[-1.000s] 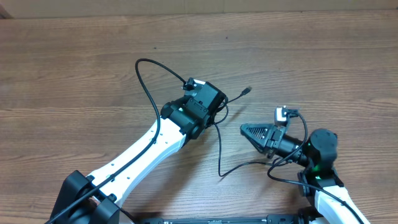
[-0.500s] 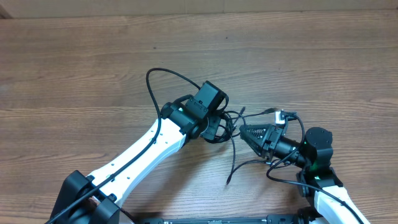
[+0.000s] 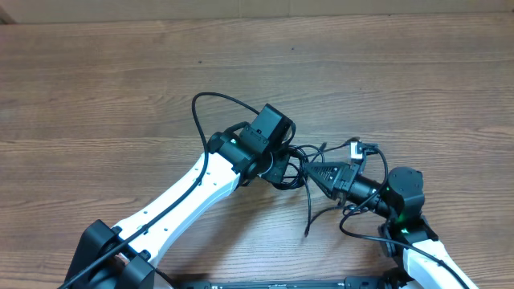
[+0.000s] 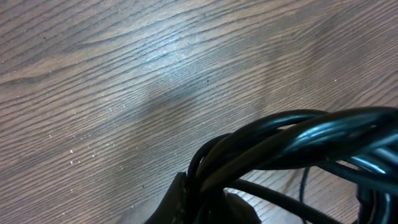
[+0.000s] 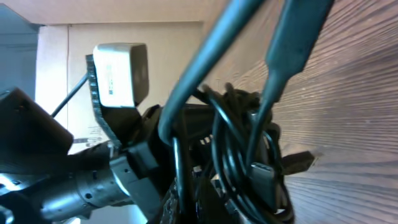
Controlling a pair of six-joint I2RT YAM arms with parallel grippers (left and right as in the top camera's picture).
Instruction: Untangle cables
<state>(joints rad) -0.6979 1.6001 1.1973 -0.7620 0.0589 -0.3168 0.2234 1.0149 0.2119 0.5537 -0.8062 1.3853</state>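
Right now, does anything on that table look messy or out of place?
Yes: the black cables are bunched in a tangle between the two claws. The left claw is shut on the clump, the shut right claw pokes into it, and one loose end trails out.

The surface (image 3: 96, 88) is brown wood with long wavy lines running across it, and the loose end of one thin black cable (image 3: 312, 215) seems to trail down onto it near the front, a little right of the middle.
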